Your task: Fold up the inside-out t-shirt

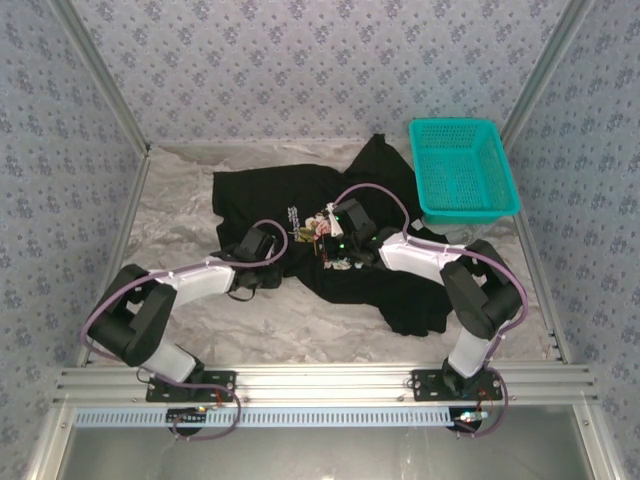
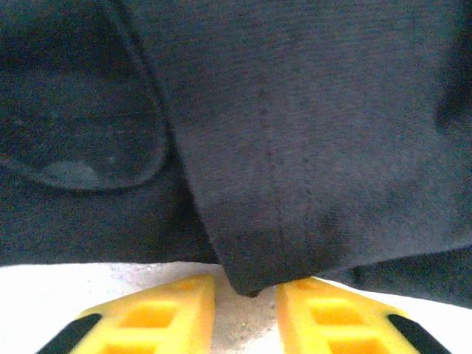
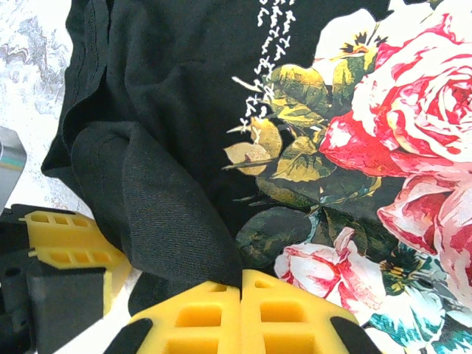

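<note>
Looking from the top external camera, the inside-out t-shirt (image 1: 300,205) lies crumpled across the middle of the counter (image 1: 180,230). Its long axis runs roughly from the far left toward the near right, and one corner reaches up beside the teal basket (image 1: 463,168). The left arm (image 1: 200,280) ends at the shirt's near-left edge. The right arm (image 1: 415,258) reaches in from the right to the floral print (image 1: 322,228) near the shirt's centre. Both wrists sit close together over the cloth, so this reads as an early gathering step rather than a finished fold.

At the left wrist, the left fingers (image 2: 169,306) stand a little apart with bare counter showing between them. A stitched hem corner of the shirt (image 2: 295,147) hangs down to their tips, and the rest of the cloth lies straight ahead. Whether they grip that corner I cannot tell.

At the right wrist, the right fingers (image 3: 199,313) are pressed together, pinching a ridge of black cloth that rises to the left of the roses and white lettering (image 3: 269,51). The printed side faces up here.

The next move likely turns on that hem corner. It lies directly in front of the left fingers, and the left arm is the nearer one, so a secure pinch there should come before any pull.
</note>
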`<state>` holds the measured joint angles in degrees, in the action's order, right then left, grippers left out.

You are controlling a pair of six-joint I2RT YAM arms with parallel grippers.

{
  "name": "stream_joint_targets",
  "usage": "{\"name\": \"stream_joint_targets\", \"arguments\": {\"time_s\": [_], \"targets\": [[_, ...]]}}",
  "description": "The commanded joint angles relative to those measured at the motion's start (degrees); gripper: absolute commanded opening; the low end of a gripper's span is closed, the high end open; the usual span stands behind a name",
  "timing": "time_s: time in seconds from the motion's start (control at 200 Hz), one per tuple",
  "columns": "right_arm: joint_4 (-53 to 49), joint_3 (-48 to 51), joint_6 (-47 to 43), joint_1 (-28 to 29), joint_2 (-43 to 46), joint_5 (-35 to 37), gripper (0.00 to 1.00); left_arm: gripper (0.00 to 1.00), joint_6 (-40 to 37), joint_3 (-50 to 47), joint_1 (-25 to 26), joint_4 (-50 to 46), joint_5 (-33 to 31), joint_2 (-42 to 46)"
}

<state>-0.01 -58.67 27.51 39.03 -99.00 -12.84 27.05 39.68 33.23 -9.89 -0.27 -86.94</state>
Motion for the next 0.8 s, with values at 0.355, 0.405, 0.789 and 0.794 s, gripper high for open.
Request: {"name": "stream_joint_targets", "arguments": {"time_s": [0.355,0.405,0.789,0.794], "targets": [[-2.03,-2.81,-1.9,0.47,-1.78,-0.8,0.0,0.0,-1.19,2.35,-10.67,-6.87,10.71,20.04],[-2.48,-3.15,-2.02,0.44,-2.06,-0.86,0.0,0.0,-0.73,2.94,-12.51,-8.12,11.37,20.61],[-11.73,-12.16,-4.98,-0.14,-8.8,2.35,0.0,0.0,-0.45,14.1,-16.92,-3.68,14.24,5.03],[-11.79,-12.25,-5.0,-0.16,-8.91,2.41,0.0,0.0,-0.48,14.32,-16.94,-3.66,14.25,4.72]]}}
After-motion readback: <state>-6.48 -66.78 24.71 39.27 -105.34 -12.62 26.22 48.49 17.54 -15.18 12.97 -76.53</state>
